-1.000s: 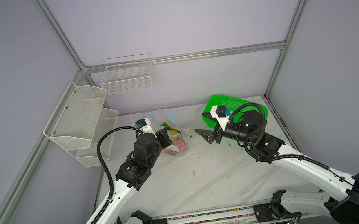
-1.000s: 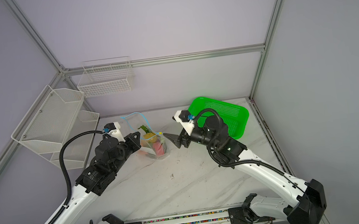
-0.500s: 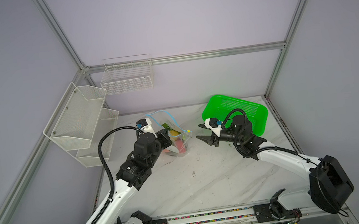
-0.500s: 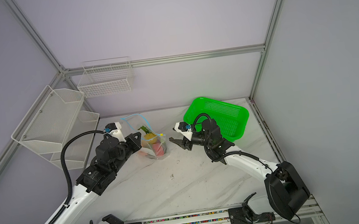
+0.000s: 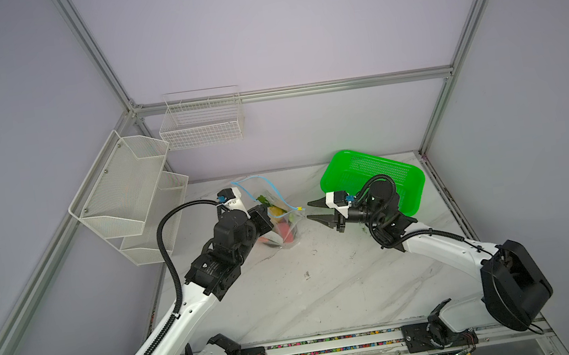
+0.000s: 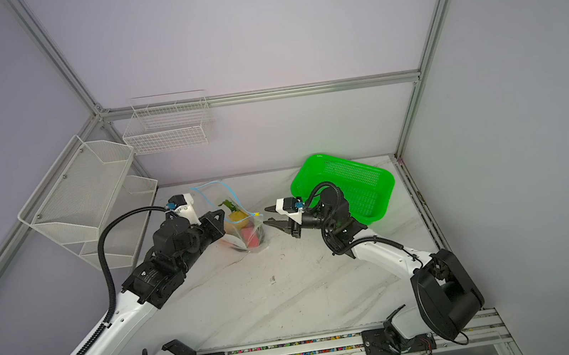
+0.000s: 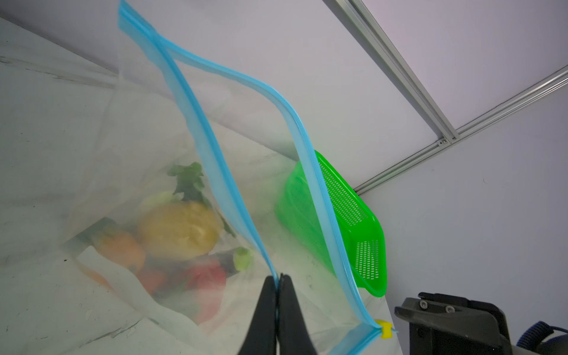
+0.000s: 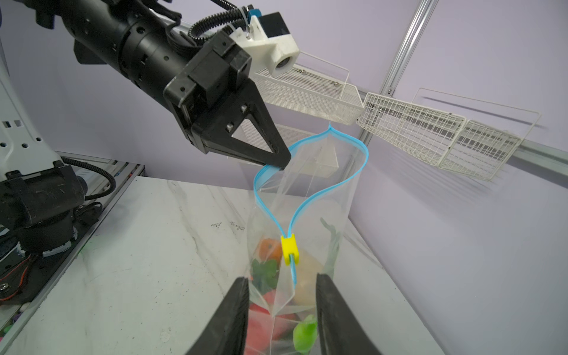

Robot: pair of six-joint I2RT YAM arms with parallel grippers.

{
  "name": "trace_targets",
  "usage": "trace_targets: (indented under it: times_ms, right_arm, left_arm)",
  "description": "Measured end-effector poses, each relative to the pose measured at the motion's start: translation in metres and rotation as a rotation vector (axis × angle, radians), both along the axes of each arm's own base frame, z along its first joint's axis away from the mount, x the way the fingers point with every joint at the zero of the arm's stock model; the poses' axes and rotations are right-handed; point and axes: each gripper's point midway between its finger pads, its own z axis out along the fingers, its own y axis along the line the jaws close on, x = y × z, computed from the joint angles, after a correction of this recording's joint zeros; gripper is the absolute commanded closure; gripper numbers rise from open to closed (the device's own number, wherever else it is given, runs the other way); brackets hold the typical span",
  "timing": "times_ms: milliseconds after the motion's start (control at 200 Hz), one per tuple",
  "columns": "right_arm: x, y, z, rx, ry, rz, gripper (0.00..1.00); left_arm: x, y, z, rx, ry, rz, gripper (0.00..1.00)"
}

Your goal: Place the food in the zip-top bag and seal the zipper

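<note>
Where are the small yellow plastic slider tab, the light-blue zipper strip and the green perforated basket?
Yellow slider tab (image 8: pixel 289 248): right wrist view, its middle.
Light-blue zipper strip (image 7: pixel 208 147): left wrist view, midway along one side.
Green perforated basket (image 5: pixel 379 169): a top view, bare mesh floor.

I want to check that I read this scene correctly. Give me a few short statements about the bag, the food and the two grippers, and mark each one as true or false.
1. The left gripper is shut on the zipper of the zip-top bag. True.
2. The zipper is sealed along its whole length. False: its two blue strips stand apart and the bag's mouth gapes.
3. The food lies inside the bag. True.
4. The right gripper is shut on the yellow slider. False: the right gripper is open, and the slider sits just ahead of its fingertips.
</note>
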Motion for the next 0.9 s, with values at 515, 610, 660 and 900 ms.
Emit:
trace_targets:
  times_ms: [515,610,660,900]
  right_arm:
    - [0.0032,0.004,-0.0005,0.018,-0.014,0.015,0.8]
    - [0.0039,0.0046,-0.0011,0.02,-0.016,0.016,0.85]
    - [0.0039,0.0048,-0.0007,0.022,-0.017,0.017,0.85]
    - [0.0036,0.0058,0.0009,0.03,-0.031,0.023,0.83]
  left_arm:
    - [0.0001,-0.0005,-0.0005,0.0,0.002,-0.002,1.0]
    - [0.0001,-0.0005,-0.0004,0.0,0.001,-0.002,1.0]
    - [0.0001,-0.0005,-0.0005,0.0,0.002,-0.002,1.0]
    - [0.0001,-0.0005,-0.0004,0.0,0.001,-0.002,1.0]
